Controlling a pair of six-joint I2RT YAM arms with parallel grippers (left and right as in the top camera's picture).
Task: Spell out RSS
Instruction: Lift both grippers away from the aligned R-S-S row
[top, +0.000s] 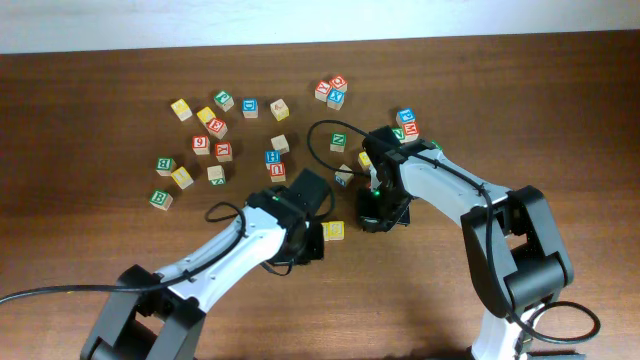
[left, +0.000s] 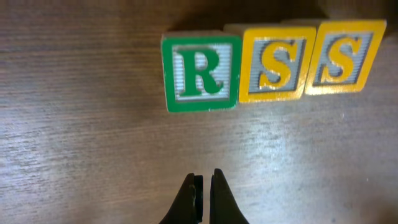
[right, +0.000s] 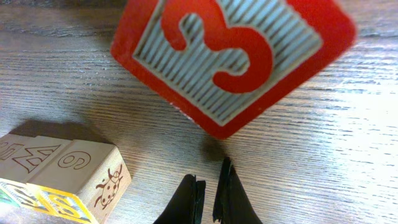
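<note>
R cube (left: 200, 73): we judge it light, rigid wood; pinch opposite flat sides.
First S cube (left: 277, 64), second S cube (left: 342, 56): touching, at its 3 o'clock.
Left gripper (left: 205, 186): jaws clenched, empty.
Right gripper (right: 208, 186): jaws clenched, empty.

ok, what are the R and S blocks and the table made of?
R block: probably wood, bare tan edge showing; glossy green paint, ridged pale face. Middle S block, end S block: same, yellow paint. Table: wood grain, dark brown, maybe laminate; slight sheen.

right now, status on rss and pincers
Left pincer shut, empty. Right pincer shut, empty, red 3 cube ahead. R cube, S cube, second S cube aligned.
</note>
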